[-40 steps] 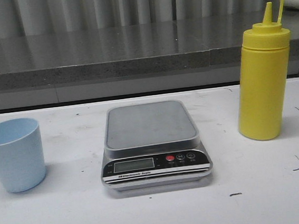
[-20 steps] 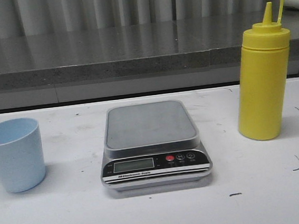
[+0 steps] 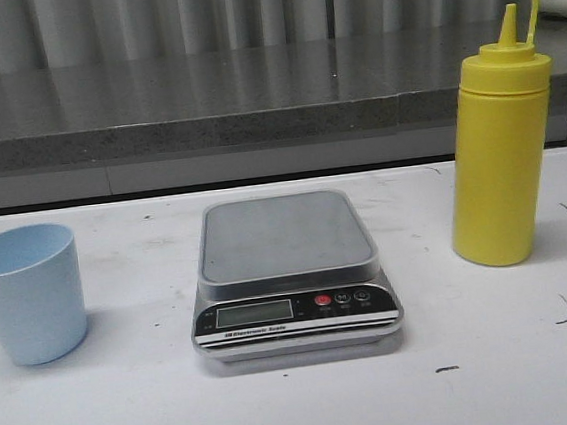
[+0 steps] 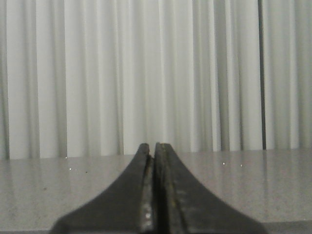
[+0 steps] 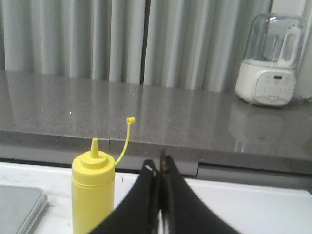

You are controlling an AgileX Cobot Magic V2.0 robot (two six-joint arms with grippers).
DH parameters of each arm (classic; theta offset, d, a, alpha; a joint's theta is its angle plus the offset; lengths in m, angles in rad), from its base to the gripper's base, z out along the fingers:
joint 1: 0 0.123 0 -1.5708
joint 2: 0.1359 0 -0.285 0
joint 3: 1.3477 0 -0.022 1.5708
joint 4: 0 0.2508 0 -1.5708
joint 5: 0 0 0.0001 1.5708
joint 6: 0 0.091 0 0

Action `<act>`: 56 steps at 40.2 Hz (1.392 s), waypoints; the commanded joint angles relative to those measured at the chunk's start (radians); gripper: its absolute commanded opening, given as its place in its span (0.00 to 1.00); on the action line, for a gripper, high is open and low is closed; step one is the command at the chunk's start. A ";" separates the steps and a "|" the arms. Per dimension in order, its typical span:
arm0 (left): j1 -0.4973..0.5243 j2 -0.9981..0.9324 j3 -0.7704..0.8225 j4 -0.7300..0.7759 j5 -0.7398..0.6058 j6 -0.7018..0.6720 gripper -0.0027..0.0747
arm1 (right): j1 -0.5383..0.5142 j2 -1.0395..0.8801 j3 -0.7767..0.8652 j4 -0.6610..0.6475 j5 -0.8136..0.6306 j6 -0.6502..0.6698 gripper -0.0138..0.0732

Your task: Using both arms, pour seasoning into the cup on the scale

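Note:
The silver scale (image 3: 289, 272) sits mid-table, its grey platform bare. The pale blue cup (image 3: 27, 292) stands upright on the table at the left, apart from the scale. The yellow seasoning bottle (image 3: 500, 151) stands upright at the right, its cap hanging off the tether. It also shows in the right wrist view (image 5: 92, 190), beside the scale's corner (image 5: 19, 207). My right gripper (image 5: 158, 168) is shut and empty, short of the bottle. My left gripper (image 4: 152, 148) is shut and empty, facing the curtain. Neither gripper shows in the front view.
A grey stone counter (image 3: 253, 100) runs along the back of the white table (image 3: 478, 354), with a pleated curtain behind it. A white appliance with a clear dome (image 5: 271, 61) stands on the counter at the far right.

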 commanded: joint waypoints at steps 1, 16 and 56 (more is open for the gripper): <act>0.001 0.112 -0.102 0.004 0.021 -0.005 0.01 | -0.005 0.105 -0.107 0.026 0.014 0.002 0.08; 0.001 0.230 -0.164 -0.126 0.156 -0.009 0.01 | -0.005 0.273 -0.199 0.109 0.104 0.002 0.08; -0.083 0.345 -0.217 -0.161 0.171 -0.005 0.83 | -0.005 0.273 -0.199 0.109 0.092 0.001 0.91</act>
